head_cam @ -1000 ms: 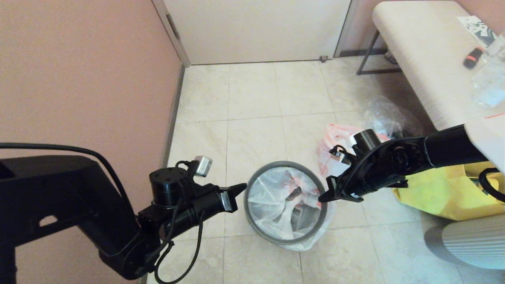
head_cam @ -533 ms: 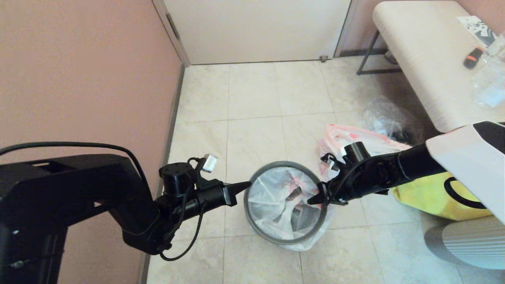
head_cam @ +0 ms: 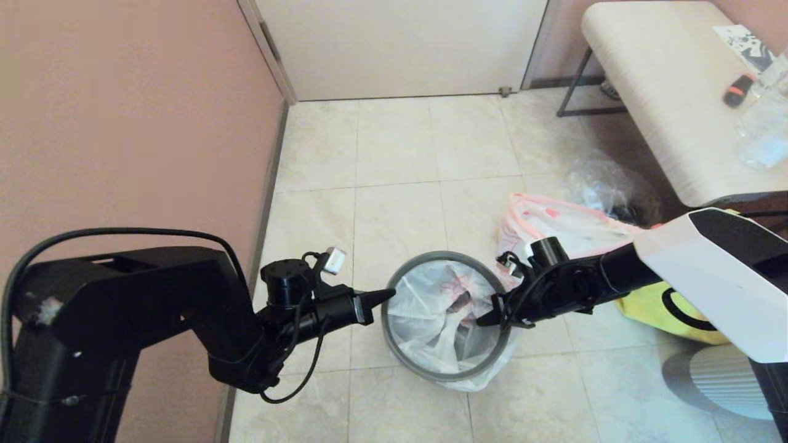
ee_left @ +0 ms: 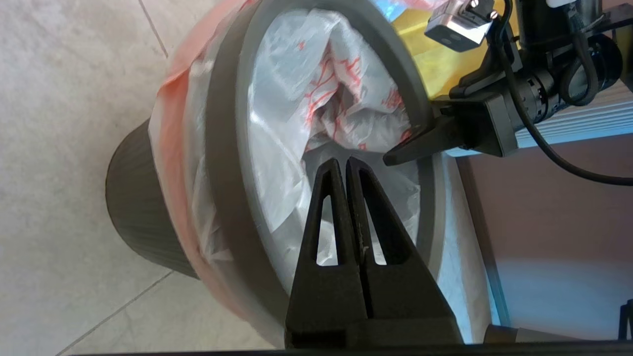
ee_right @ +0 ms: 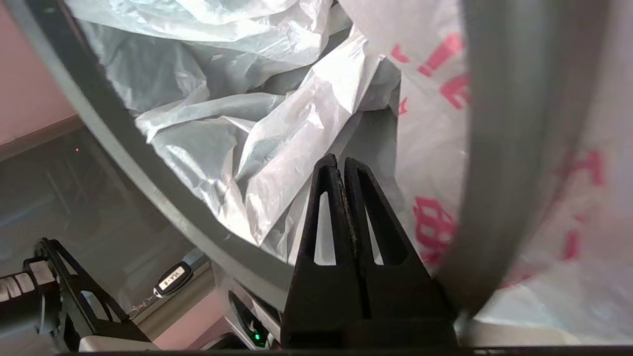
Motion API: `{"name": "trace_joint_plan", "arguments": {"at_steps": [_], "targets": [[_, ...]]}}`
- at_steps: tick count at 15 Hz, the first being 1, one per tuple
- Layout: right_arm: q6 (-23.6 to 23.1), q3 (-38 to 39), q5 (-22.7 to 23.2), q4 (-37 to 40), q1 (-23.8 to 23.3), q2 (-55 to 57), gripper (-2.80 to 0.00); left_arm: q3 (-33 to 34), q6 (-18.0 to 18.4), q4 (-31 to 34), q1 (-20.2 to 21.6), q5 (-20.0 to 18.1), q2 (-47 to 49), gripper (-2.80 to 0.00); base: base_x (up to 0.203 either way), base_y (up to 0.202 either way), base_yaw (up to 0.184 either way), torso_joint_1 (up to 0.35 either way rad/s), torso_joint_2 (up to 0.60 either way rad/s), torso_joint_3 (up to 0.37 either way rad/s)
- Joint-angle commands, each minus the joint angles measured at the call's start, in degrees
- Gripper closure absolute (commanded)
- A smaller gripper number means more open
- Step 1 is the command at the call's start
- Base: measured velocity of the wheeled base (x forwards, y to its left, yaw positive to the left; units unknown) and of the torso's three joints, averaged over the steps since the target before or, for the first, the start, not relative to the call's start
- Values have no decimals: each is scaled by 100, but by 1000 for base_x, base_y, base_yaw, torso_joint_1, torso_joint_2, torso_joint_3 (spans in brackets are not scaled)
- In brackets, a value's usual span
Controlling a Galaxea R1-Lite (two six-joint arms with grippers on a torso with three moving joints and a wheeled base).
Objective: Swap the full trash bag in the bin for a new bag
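Bin: small round black plastic bin (ee_left: 138, 207) on the tiled floor (head_cam: 394, 154), between your two arms.
New bag: thin translucent white bag with red print (head_cam: 431, 307) lines the bin; its orange-pink rim is folded over the outside, under the thin dark-grey hoop (head_cam: 394, 344).
Full bag: bulging translucent white bag with orange-pink rim (head_cam: 554, 224) lies on the floor just beyond the bin, behind your right arm.
Left gripper (head_cam: 385, 294): clenched on nothing, tip at the hoop's left edge.
Right gripper (head_cam: 483, 320): clenched on nothing, tip just inside the hoop's right edge.
Change: over the last second both tips have crept inward and lower toward the hoop.
Meaning: you appear to be seating the hoop; the swap looks nearly done.
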Motion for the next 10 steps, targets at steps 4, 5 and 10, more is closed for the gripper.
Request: {"name": "trace_joint_plan", "arguments": {"at_steps": [4, 5, 10], "targets": [[11, -104, 11, 4, -1, 151, 0, -464, 0, 21, 51, -4, 696, 0, 0, 0, 0, 0, 0, 0], [11, -130, 19, 4, -1, 170, 0, -616, 2, 150, 81, -2, 800, 0, 0, 0, 0, 0, 0, 0], [20, -317, 10, 3, -10, 368, 0, -1096, 213, 655, 249, 146, 1156, 0, 0, 0, 0, 0, 0, 0]]}}
